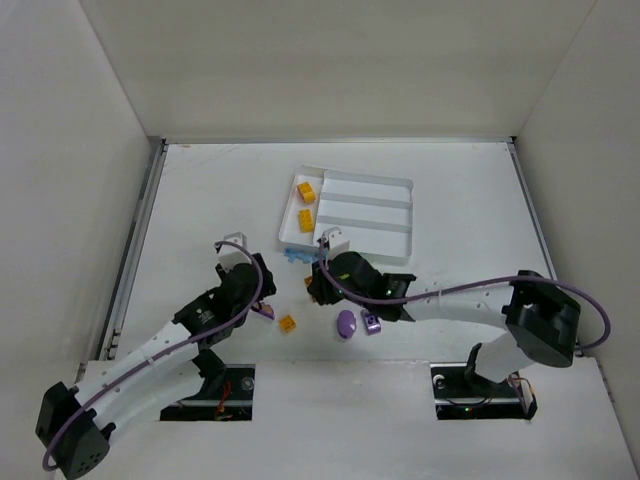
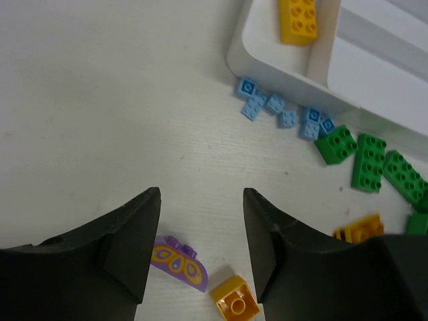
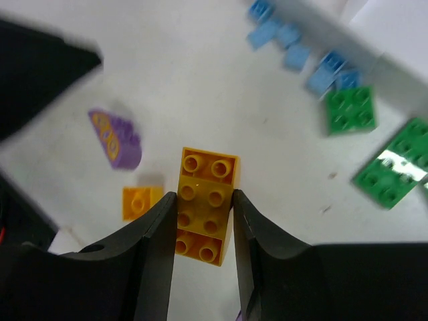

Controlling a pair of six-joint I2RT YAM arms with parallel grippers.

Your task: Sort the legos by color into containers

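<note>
My right gripper [image 3: 204, 200] is shut on a yellow-orange two-by-four brick [image 3: 208, 167] and holds it above the table, near the tray's front left corner [image 1: 318, 278]. My left gripper [image 2: 202, 194] is open and empty, low over the table. A purple curved brick [image 2: 177, 262] and a small yellow brick [image 2: 234, 304] lie between and just behind its fingers. The white tray [image 1: 370, 178] holds two yellow bricks [image 1: 306, 192] in its short end section. Pale blue bricks [image 2: 281, 114] and green bricks [image 2: 368, 160] lie loose along the tray's near wall.
A purple rounded piece [image 1: 346, 323] and a small purple brick [image 1: 372, 323] lie beside my right forearm. The small yellow brick also shows in the top view [image 1: 287, 323]. White walls enclose the table on three sides.
</note>
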